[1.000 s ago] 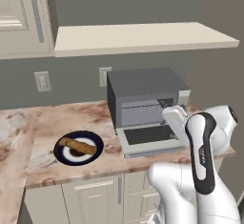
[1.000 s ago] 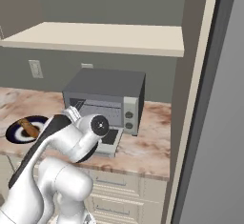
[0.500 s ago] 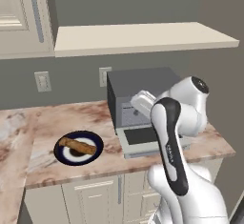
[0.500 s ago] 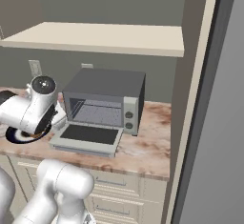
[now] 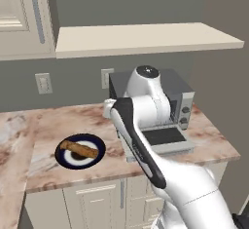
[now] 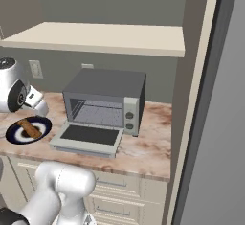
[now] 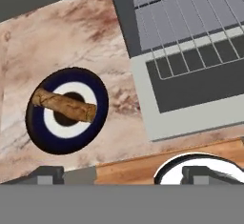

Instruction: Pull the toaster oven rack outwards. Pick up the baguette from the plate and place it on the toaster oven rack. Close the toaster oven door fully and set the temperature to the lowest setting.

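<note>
On the marble table (image 5: 44, 167), at the left, a round navy plate (image 7: 95, 94) with a white ring holds the baguette (image 7: 64, 105) lying across its middle. The gripper (image 7: 123, 174) hangs above, empty, its fingertips (image 7: 47, 174) spread well apart. To the right stands the toaster oven (image 6: 107, 87) — its door (image 6: 88, 138) folded down flat, its wire rack (image 7: 190, 20) drawn partly out over the door's glass.
</note>
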